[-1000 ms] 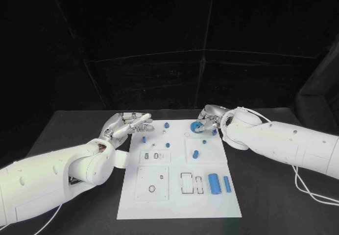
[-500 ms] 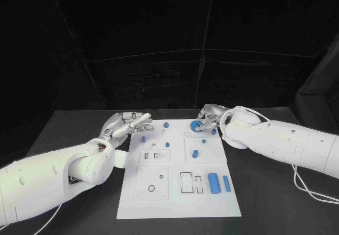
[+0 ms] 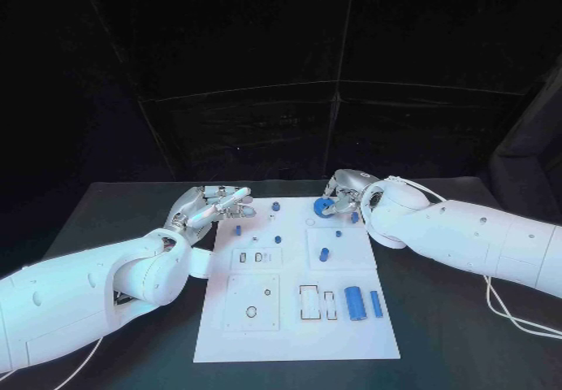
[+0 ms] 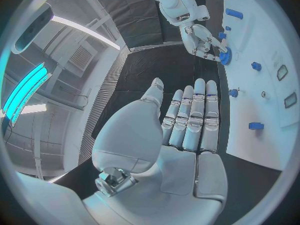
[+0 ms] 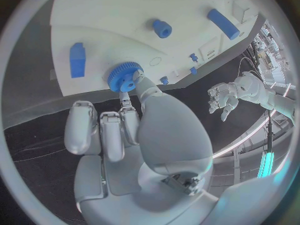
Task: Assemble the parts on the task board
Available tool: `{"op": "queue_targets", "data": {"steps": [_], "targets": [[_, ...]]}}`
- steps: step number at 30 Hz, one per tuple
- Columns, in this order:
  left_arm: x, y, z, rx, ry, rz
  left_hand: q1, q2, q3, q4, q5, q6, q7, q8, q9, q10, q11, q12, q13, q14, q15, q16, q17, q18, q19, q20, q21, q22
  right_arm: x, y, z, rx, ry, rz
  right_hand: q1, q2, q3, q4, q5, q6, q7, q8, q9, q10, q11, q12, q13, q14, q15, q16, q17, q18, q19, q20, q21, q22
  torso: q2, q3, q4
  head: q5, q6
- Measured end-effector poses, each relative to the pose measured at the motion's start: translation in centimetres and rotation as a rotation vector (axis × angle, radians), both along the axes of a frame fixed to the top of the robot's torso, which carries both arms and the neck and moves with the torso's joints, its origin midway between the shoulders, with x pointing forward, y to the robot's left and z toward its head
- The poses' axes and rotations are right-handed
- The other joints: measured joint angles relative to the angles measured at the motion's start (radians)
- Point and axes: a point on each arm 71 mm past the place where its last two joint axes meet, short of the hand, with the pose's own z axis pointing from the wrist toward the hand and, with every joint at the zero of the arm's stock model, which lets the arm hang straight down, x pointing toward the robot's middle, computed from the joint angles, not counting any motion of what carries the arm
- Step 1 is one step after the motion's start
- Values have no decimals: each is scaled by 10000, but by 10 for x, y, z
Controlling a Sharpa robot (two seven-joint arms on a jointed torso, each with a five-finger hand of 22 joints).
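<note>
Board (image 3: 293, 325) lies flat in the middle of the black worktop (image 3: 469, 325), with small blue parts on it. The right hand (image 3: 343, 195) is at the far edge of the board and pinches a blue gear (image 5: 125, 76) there. The left hand (image 3: 211, 205) hangs just beside the board's far left corner, fingers apart, holding nothing.

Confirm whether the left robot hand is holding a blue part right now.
No. In the left wrist view the left robot hand has its fingers straight and its palm bare, beside the task board.
</note>
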Motion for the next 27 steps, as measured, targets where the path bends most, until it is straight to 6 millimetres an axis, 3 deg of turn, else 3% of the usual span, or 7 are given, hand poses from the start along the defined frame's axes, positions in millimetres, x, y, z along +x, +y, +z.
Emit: {"op": "queue_targets", "data": {"steps": [5,7,18,27], "targets": [[1,2,0,25,6,50,0,0,0,0,0,0,0,0,0,0,0,0,0,0,0,0,0,0,0,0,0,-8,-9,17,7,184,-594,446,-53,52,43,-39,179,1,-1,0,-13,0,0,0,-1,0,0,0,0,-20,0,0,8,53,-1,-4,3,1,4],[1,3,0,31,8,61,0,0,0,0,0,0,0,0,0,0,0,0,0,0,0,0,0,0,0,0,0,-8,-12,25,9,262,-761,643,-57,56,80,-77,231,1,-1,0,-18,0,0,0,0,0,0,0,0,-161,-1,0,8,53,-1,-5,18,-3,4],[1,5,0,55,13,112,0,0,0,0,0,0,0,0,1,0,0,0,0,0,0,0,-1,0,0,0,0,-7,-21,72,16,509,-1286,1577,-191,-33,224,-24,293,5,-5,-130,-23,-2,1,-1,-2,0,2,-1,-2,-158,-1,0,8,65,-1,-15,25,82,-106],[1,5,0,58,8,119,0,0,0,0,0,0,0,0,1,0,0,1,0,0,0,0,7,0,0,0,0,-6,-21,100,8,411,-1094,1916,-312,-73,305,57,334,10,-9,-191,-23,-23,23,-37,-2,0,3,-2,-3,-158,-1,0,8,64,-1,-12,25,136,-166]]}}
